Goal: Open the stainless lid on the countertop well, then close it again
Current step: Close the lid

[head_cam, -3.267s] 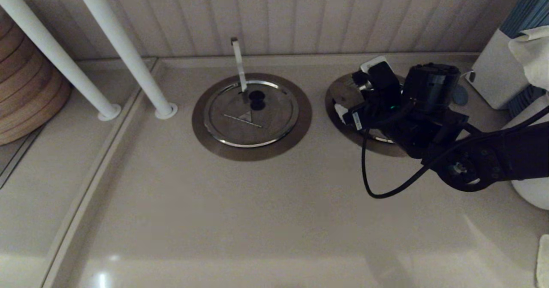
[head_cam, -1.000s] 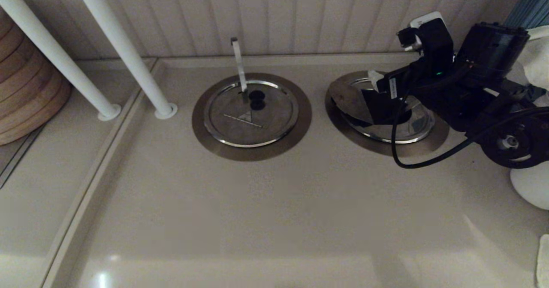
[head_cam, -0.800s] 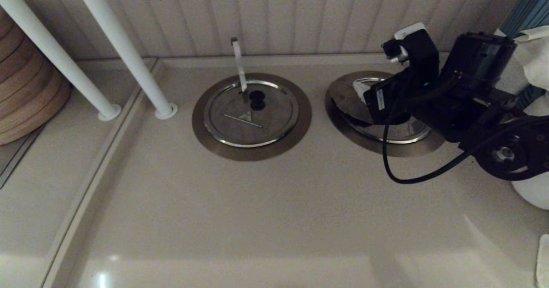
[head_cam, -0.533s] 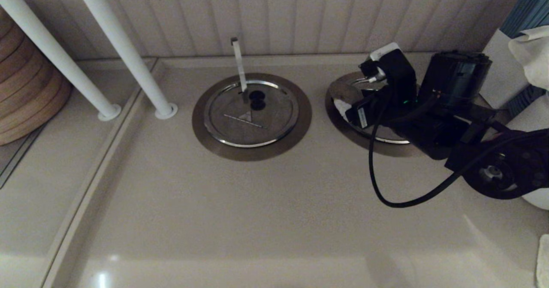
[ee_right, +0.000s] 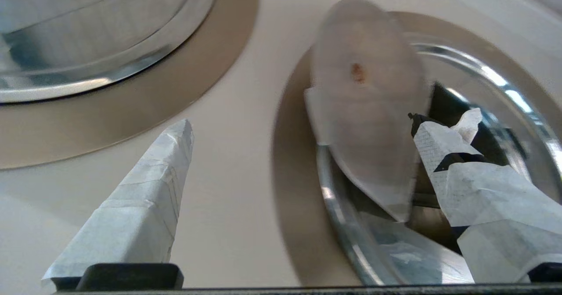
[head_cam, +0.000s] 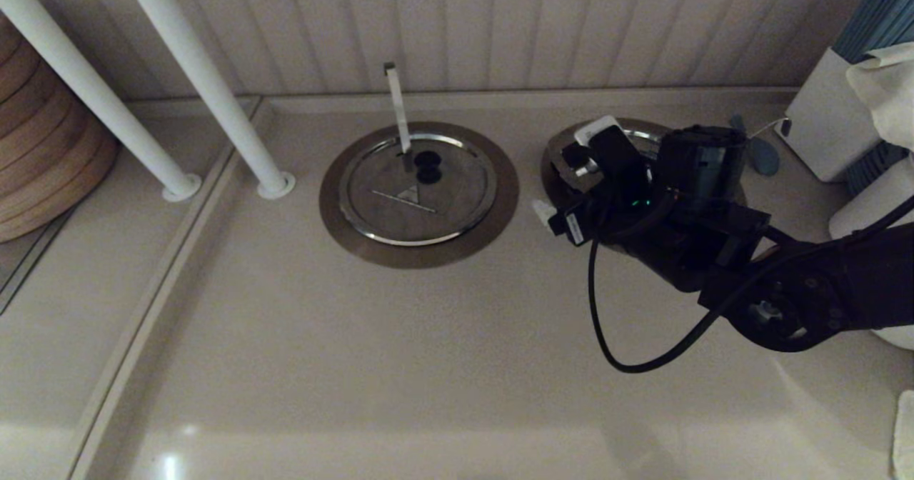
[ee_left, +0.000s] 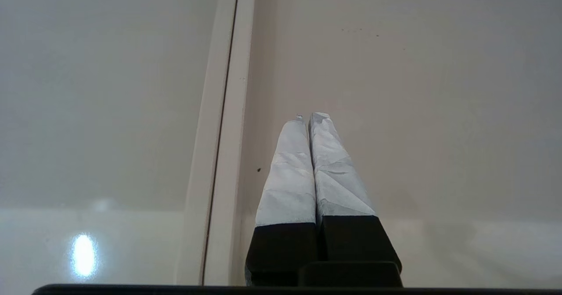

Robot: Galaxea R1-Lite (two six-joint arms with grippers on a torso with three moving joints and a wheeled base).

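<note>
Right tool (ee_right: 303, 128), taped fingers spread, astride tilted shiny round stainless lid (ee_right: 364, 106).

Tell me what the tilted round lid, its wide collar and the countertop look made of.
Tilted round lid: likely polished steel, mirror-like sheen, one brown blotch. Wide grey-brown collar: probably brushed metal, dull sheen. Beige countertop: smooth glossy stone or composite; cannot tell which.
</note>
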